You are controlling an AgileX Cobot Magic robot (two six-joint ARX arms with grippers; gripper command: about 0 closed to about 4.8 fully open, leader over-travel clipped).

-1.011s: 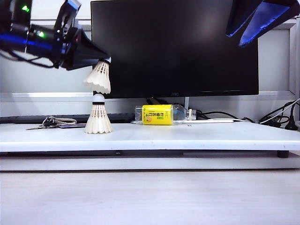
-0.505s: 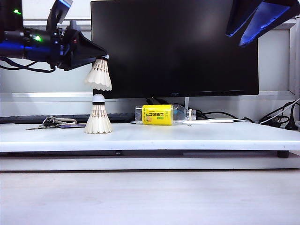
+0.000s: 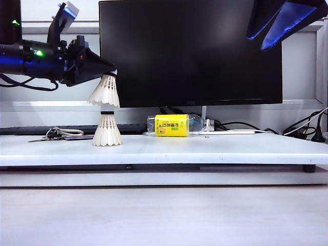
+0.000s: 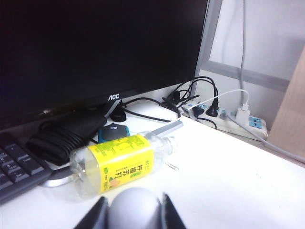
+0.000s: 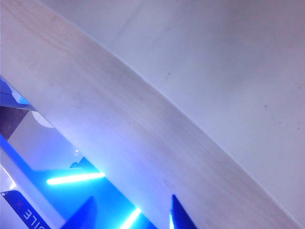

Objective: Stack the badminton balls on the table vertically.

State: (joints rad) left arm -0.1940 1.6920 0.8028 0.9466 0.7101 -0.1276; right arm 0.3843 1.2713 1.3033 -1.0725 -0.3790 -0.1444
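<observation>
White worktop (image 3: 205, 149) runs wide before a black monitor (image 3: 190, 51). Toward its left end I see one shuttlecock (image 3: 107, 131) standing skirt-down. My left gripper (image 3: 110, 75) has its fingers clamped on the cork of the second shuttlecock (image 3: 105, 92), whose skirt sits over the standing one's tip. A yellow-labelled bottle (image 3: 177, 125) lies near the back edge. My right gripper (image 5: 131, 214) hangs high at the right, fingers apart.

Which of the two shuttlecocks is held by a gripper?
The upper shuttlecock: the left gripper grips its cork tip and holds it above the lower shuttlecock, which stands on the table.
</observation>
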